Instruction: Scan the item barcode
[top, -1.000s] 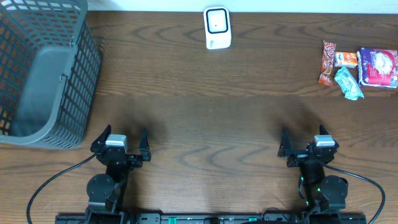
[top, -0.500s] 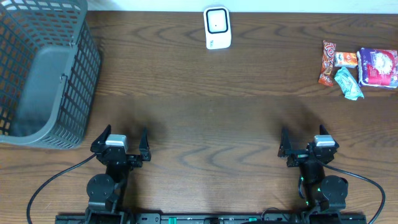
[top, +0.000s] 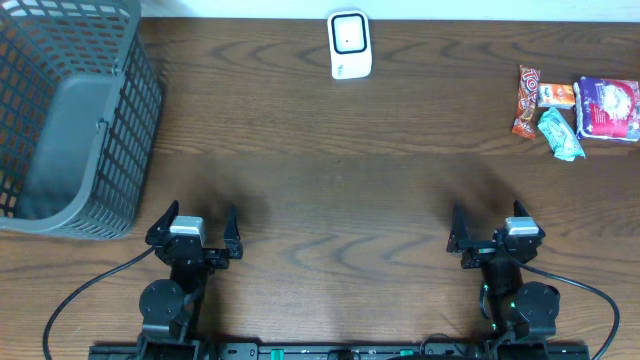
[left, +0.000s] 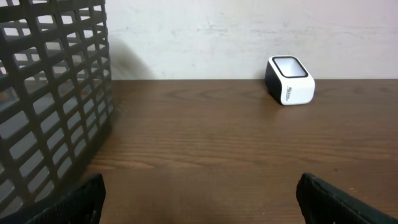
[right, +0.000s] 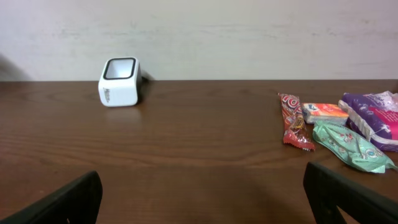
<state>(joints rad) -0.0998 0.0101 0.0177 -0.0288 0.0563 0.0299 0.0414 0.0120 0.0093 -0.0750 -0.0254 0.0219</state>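
Note:
Small snack packets lie together at the table's far right: a red wrapper (top: 525, 100) (right: 293, 121), an orange packet (top: 556, 95) (right: 325, 112), a mint-green packet (top: 560, 134) (right: 351, 147) and a purple-and-white bag (top: 607, 108) (right: 373, 117). A white barcode scanner (top: 350, 45) (left: 290, 80) (right: 119, 81) stands at the back centre. My left gripper (top: 194, 223) (left: 199, 199) rests open near the front left edge, nothing between its fingers. My right gripper (top: 497, 228) (right: 202, 199) is open and empty at the front right, well short of the packets.
A large grey mesh basket (top: 70, 120) (left: 50, 93) fills the back left corner, just beyond the left gripper. A pale wall (right: 249, 31) runs behind the table's far edge. Black cables (top: 90, 285) trail from both arm bases at the front.

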